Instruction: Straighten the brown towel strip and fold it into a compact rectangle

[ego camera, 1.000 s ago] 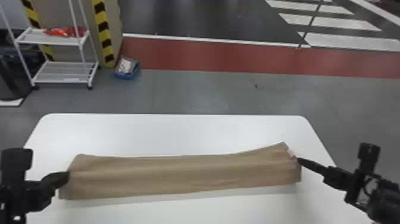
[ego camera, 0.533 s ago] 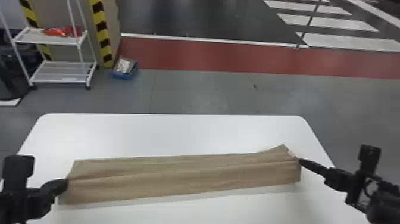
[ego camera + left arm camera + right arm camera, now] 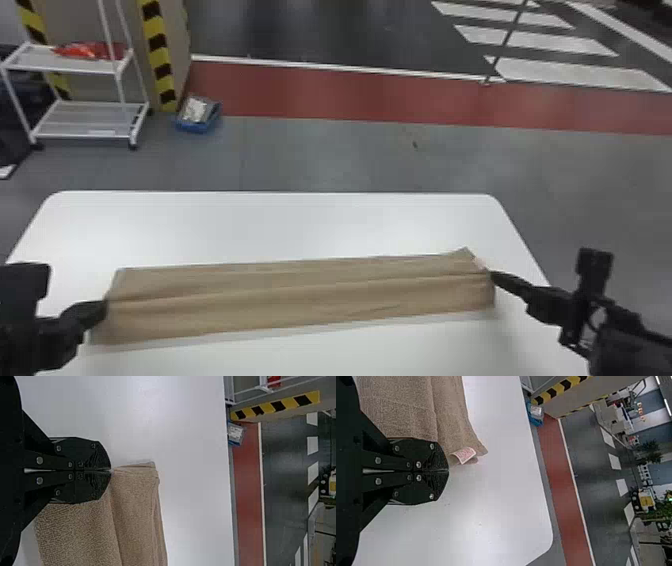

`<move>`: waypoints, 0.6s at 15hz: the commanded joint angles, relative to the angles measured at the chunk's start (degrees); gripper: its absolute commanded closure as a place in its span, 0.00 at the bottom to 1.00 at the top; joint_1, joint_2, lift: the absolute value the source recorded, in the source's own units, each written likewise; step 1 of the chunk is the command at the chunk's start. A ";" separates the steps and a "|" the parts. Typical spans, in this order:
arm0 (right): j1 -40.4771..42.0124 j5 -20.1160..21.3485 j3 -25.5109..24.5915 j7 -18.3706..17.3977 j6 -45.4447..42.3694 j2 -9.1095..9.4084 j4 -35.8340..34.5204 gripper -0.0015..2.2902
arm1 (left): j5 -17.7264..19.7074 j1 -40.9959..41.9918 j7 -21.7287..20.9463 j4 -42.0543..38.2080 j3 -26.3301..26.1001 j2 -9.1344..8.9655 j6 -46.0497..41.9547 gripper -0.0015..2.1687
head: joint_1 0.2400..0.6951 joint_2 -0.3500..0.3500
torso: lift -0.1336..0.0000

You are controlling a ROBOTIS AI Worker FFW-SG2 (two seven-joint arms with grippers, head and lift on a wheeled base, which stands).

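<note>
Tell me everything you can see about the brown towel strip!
The brown towel strip is long and narrow, made of fuzzy-looking cloth. It lies stretched out across the white table, with a ridge running along it. At its right end, a small whitish tag with red marks sits near a pointed far corner. The left gripper pinches its left end, the right gripper its right end.

From my post I record an industrial hall or workshop floor. Evidence: black-and-yellow tape (image 3: 159, 55) edges a pillar-like block; a red lane (image 3: 350, 95) crosses grey floor (image 3: 310, 160); white stripes (image 3: 580, 72) mark the dark floor beyond. I also note a wheeled white rack (image 3: 85, 120) standing beside the taped block.
</note>
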 commanded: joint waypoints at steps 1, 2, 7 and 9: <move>-0.40 0.35 1.83 -1.48 -0.51 -0.04 0.50 0.49 | -0.21 -0.54 -0.02 0.68 -0.26 0.02 -0.17 0.55 | 1.00 0.22 | 1.00; -1.10 1.75 2.27 -2.71 -0.33 0.05 1.20 0.34 | -0.21 -0.63 0.07 0.77 -0.26 0.02 -0.17 0.36 | 1.00 0.22 | 1.00; 1.62 2.63 2.27 -6.05 1.60 1.98 -4.60 0.01 | -0.29 0.34 2.01 -2.13 0.35 -0.07 -4.74 0.01 | 1.00 0.24 | 1.00; 3.38 1.75 1.75 -5.79 1.95 2.07 -6.71 0.02 | -0.29 0.34 2.09 -2.66 -0.26 -0.33 -5.09 0.01 | 1.00 0.24 | 1.00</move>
